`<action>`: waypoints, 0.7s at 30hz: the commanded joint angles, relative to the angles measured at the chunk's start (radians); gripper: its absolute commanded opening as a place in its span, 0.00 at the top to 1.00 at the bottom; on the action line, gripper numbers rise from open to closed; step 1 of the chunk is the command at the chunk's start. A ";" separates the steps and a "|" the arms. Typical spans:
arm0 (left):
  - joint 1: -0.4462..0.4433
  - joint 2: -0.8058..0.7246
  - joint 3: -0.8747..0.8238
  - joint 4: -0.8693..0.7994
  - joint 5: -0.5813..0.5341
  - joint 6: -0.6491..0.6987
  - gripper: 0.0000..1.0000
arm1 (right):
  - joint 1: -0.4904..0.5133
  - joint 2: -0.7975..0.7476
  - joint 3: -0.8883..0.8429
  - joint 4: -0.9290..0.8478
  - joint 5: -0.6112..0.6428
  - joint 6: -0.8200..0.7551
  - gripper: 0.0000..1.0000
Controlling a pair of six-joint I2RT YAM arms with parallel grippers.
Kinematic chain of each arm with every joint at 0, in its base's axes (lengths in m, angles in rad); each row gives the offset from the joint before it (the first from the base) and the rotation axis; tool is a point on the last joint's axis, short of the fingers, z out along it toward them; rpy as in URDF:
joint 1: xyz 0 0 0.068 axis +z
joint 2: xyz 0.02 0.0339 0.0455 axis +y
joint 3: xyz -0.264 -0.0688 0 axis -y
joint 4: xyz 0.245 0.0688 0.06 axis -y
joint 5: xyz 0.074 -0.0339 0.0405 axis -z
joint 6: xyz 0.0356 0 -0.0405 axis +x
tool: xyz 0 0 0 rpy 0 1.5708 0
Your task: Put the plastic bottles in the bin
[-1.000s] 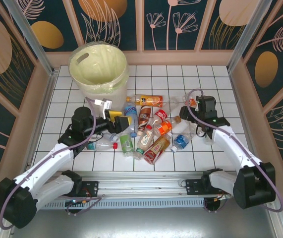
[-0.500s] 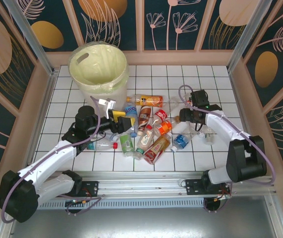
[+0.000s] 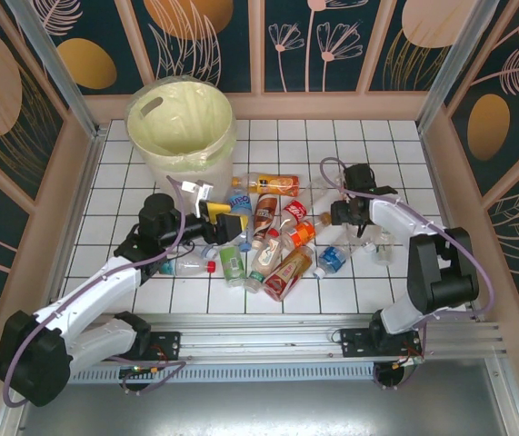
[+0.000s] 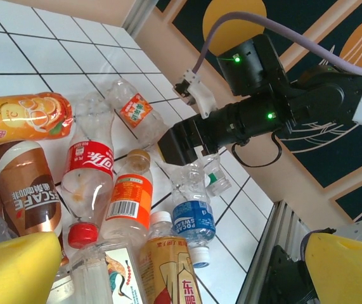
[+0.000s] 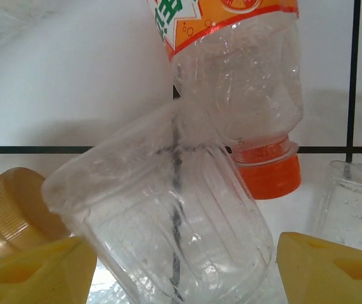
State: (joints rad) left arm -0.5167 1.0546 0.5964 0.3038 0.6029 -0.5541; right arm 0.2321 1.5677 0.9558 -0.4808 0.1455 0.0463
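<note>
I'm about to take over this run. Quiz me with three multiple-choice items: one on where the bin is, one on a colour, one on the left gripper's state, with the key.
1. Where does the bin stand on the table?
A. far left corner
B. near right corner
C. between the arm bases

2. In the right wrist view, what colour is the cap of the orange-labelled bottle?
A. blue
B. orange
C. white

3. How is the left gripper?
A. shut on a bottle
B. shut, empty
C. open, holding nothing

Key:
1 A: the top view shows it at the far left, beyond the bottles.
2 B: the cap is plainly orange.
3 C: in the left wrist view, its yellow pads stand wide apart with nothing gripped between them.
</note>
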 commanded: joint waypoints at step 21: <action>-0.006 0.054 0.040 0.051 -0.006 0.001 0.01 | -0.066 0.154 0.125 0.128 0.043 0.086 0.28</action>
State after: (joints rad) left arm -0.5175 1.1019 0.6056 0.3130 0.5972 -0.5545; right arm 0.1867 1.6936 1.0431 -0.3546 0.1833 0.0769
